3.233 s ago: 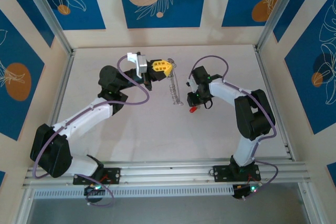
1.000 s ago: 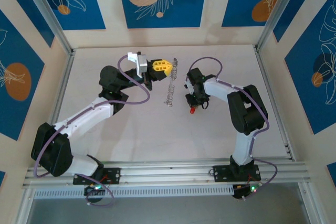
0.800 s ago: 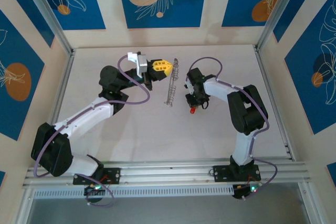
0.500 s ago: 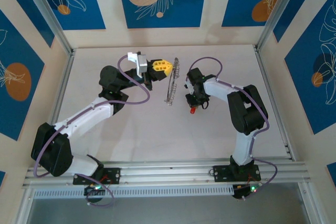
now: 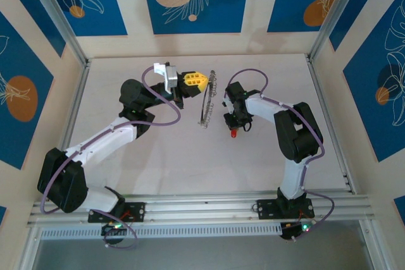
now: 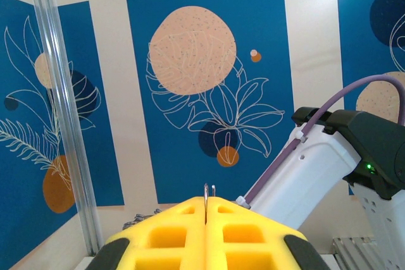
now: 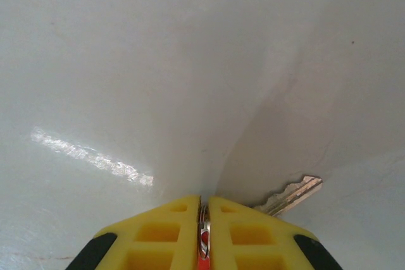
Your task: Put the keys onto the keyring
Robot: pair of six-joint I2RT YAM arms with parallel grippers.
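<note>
Left gripper (image 5: 196, 81) clenches the keyring (image 5: 205, 102); right gripper (image 7: 204, 210) is closing on the key (image 7: 291, 195), mid-frame. Threading comes next, probably needing precise alignment.

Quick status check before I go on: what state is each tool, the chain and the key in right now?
Left tool: shut on the chain.
Right tool: not yet shut on the key.
Chain: hanging down from the left tool, no key on it.
Key: between the right tool's part-open fingers, blade sticking out, not yet threaded.
</note>
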